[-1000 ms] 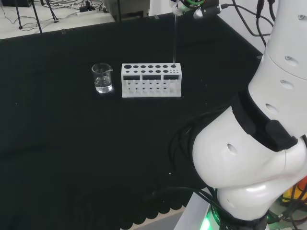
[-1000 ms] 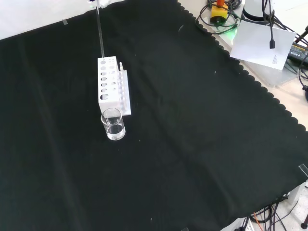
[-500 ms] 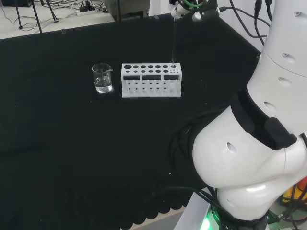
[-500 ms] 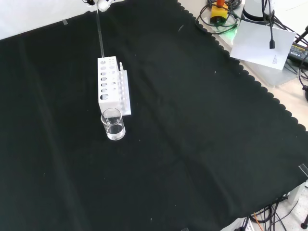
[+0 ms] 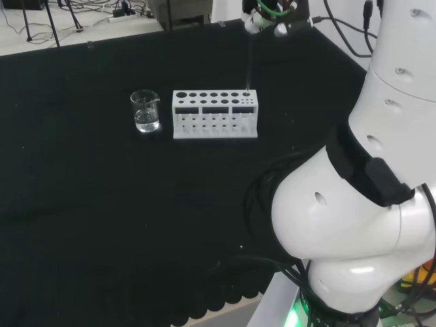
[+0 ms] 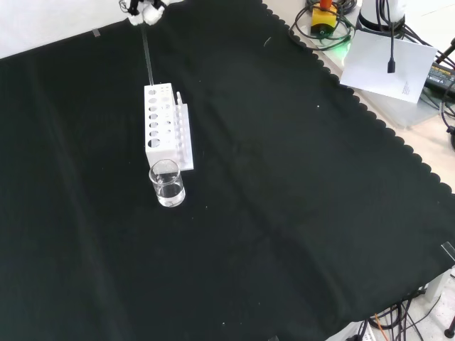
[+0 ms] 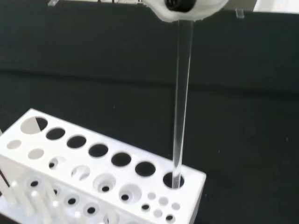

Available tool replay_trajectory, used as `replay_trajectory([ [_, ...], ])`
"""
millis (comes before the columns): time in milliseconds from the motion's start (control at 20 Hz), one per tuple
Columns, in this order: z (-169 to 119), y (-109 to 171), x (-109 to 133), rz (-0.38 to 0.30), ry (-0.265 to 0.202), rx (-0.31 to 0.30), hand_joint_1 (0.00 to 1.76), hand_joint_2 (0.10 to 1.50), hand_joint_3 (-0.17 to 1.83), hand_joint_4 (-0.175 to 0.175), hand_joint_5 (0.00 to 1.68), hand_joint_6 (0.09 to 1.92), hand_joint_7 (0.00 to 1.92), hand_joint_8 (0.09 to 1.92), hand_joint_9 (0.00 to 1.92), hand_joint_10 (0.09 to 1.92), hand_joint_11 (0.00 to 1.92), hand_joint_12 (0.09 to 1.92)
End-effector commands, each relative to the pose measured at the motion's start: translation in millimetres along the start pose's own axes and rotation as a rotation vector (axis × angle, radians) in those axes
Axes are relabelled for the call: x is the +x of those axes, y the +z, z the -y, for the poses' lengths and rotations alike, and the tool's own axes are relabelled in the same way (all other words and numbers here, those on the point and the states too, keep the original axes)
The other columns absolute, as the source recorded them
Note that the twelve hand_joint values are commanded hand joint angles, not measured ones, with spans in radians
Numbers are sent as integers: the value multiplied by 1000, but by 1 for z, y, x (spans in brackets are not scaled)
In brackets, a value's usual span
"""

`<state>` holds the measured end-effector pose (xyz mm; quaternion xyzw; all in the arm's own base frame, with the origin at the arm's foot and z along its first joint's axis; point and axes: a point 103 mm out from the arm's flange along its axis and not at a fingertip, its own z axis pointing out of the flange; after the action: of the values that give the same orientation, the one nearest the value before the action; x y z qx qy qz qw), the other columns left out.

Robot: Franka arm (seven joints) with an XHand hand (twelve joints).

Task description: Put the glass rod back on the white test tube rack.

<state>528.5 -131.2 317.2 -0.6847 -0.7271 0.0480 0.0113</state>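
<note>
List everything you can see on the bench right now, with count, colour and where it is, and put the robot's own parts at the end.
Test tube rack: one, white, on the black cloth, right of the beaker in the head view.
Glass rod: one, clear, nearly upright, lower end in the rack's end hole, the one farthest from the beaker.
Beaker: one, clear glass with a little clear liquid, just left of the rack in the head view.
Cloth: one, black, covering the bench.
Cables: a bundle, beyond the cloth's scalloped edge at the front view's top right.
Hand: one, black and white, at the rod's top.
Arm: one, white, at the head view's right.

Rod (image 7: 181, 93) (clear) in rack (image 7: 117, 182) hole.
</note>
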Motion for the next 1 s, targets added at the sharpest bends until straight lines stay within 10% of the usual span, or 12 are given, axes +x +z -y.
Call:
replay_trajectory([
  [50,-12,32,2,-13,-19,25,1293,1077,0,-175,1108,476,1074,1174,1556,943,1392,1166],
  [1000,-15,54,1,-31,-7,78,1294,1067,-5,-175,1115,481,1114,1110,1595,924,1445,1138],
])
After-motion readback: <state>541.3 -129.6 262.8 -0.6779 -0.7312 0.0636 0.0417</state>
